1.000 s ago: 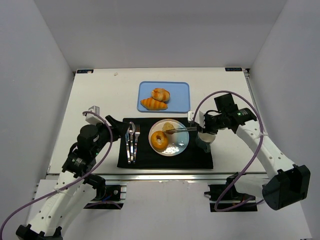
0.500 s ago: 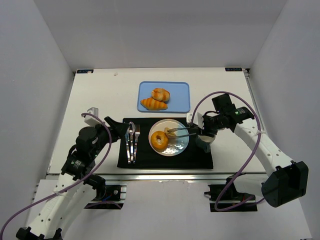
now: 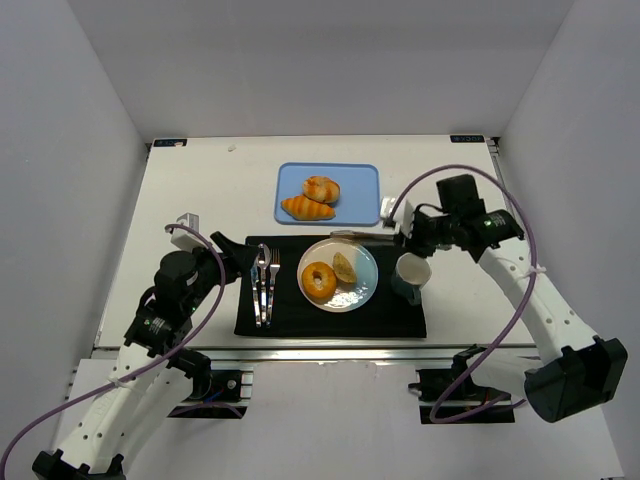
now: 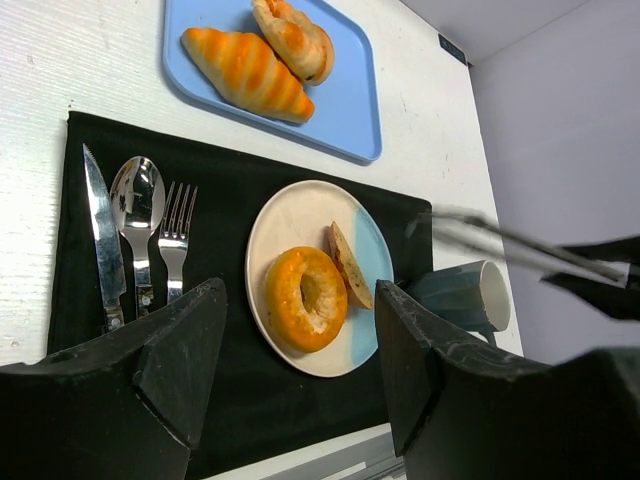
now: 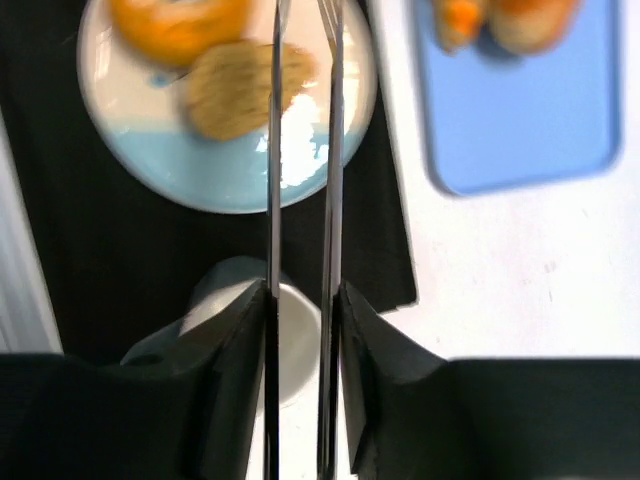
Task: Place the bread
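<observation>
**A:** Top view: where is the bread?
**B:** The bread slice [image 3: 344,267] rests on the plate [image 3: 365,287] beside the bagel [image 3: 319,281]; placement looks complete.
**A:** Left wrist?
**B:** Left fingers [image 4: 170,370] spread wide, empty (idle near the cutlery [image 4: 135,200]).
**A:** Right wrist?
**B:** Right fingers [image 5: 225,390] pinch the tongs [image 5: 273,150], which extend their reach; tines parted, holding nothing.

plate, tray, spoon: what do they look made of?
Plate: likely glazed ceramic, cream-and-blue, glare patch in right wrist view. Tray: probably plastic, flat uniform blue, rounded rim. Spoon: polished metal, mirror-like reflections in its bowl.
</observation>
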### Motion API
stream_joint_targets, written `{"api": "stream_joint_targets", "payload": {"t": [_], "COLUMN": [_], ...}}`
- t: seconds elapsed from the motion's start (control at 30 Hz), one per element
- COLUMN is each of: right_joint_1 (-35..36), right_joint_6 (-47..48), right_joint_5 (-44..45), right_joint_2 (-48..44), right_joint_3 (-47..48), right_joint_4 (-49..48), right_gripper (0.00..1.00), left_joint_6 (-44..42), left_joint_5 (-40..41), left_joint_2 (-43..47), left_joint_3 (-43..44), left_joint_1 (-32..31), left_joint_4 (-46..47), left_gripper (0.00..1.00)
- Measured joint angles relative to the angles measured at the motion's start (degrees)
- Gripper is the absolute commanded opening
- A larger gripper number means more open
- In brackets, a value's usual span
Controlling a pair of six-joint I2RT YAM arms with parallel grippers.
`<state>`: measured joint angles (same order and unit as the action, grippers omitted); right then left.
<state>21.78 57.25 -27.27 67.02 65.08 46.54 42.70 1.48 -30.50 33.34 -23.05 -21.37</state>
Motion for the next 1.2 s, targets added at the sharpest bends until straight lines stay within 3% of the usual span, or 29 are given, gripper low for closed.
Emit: {"api": "stream_joint_targets", "payload": {"t": [0.07,0.1,0.33,0.47,0.67,0.73,0.77,0.93,1.07,1.2], "right_joint_1": [-2.97,-5.33,-25.66,-30.58,-30.51,-30.38,-30.38,-30.51,-31.15,-31.21], "right_joint_6": [-7.17,-10.6,-34.58,-42.58,-46.86,-46.99,-46.95,-45.2,-41.66,-38.64], "right_joint_5": [0.24,0.31,7.87,14.95,20.39,21.35,21.66,21.92,21.53,20.55], "right_joint_2": [1.22,2.25,11.19,12.2,16.0,17.62,18.18,19.28,17.51,13.77], "right_joint_3": [1.73,2.82,2.82,-7.02,-18.45,-20.44,-21.05,-21.92,-20.17,-12.17], "right_joint_4": [-2.84,-4.72,-20.04,-27.32,-34.42,-36.2,-36.76,-37.53,-34.32,-27.98], "right_gripper": [0.14,0.11,0.09,0.31,0.63,0.68,0.77,0.89,0.89,0.89], "left_joint_6": [0.0,0.0,0.0,0.04,0.22,0.24,0.24,0.24,0.22,0.2], "left_joint_5": [0.0,0.0,-0.11,-0.57,-2.29,-2.91,-3.26,-4.24,-5.27,-6.6], "left_joint_2": [0.02,0.02,0.52,0.48,-0.7,-1.53,-1.9,-2.97,-3.91,-5.16], "left_joint_3": [0.0,0.0,0.0,-0.09,-0.83,-0.87,-0.87,-0.92,-0.92,-0.94], "left_joint_1": [0.0,0.0,0.0,0.0,0.0,0.0,0.0,0.0,0.0,0.0], "left_joint_4": [0.0,-0.02,0.04,0.76,2.62,3.04,3.3,4.02,4.72,5.77], "left_gripper": [0.71,0.71,0.71,0.71,0.71,0.71,0.71,0.71,0.71,0.68]}}
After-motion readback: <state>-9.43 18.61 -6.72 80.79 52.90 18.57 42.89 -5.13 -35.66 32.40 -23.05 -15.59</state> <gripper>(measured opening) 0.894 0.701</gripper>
